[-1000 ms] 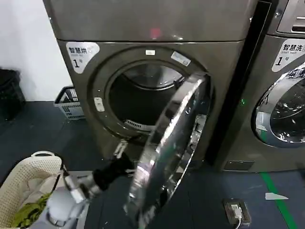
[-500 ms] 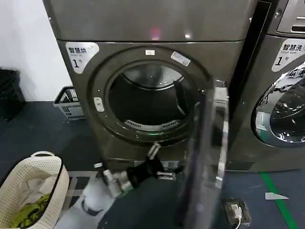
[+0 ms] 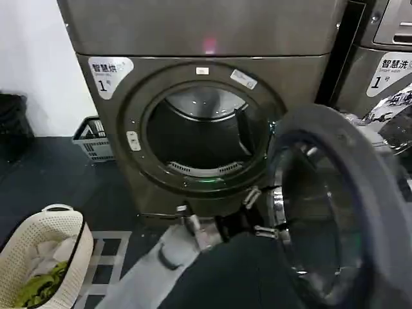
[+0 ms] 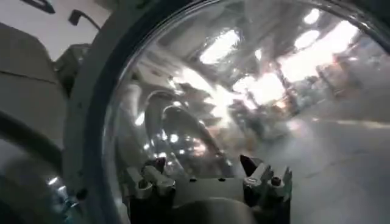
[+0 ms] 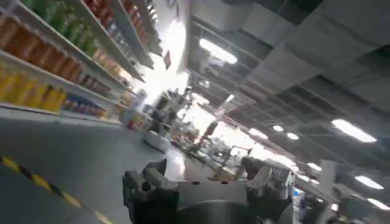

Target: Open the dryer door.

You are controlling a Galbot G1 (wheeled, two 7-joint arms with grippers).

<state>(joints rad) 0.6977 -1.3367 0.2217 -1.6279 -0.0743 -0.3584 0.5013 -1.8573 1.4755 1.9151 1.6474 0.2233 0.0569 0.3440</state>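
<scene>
Jaws of your left gripper (image 3: pixel 257 215) stand apart, reaching toward the lower inner edge of the dryer door (image 3: pixel 335 212), though contact cannot be made out; in the left wrist view the same gripper (image 4: pixel 210 179) faces the domed glass (image 4: pixel 256 97). Your dryer door stands swung wide open to the right of the bronze-grey machine (image 3: pixel 206 38), its grey inner face showing. Your right gripper (image 5: pixel 207 182) points away at shelves (image 5: pixel 55 55), jaws apart.
</scene>
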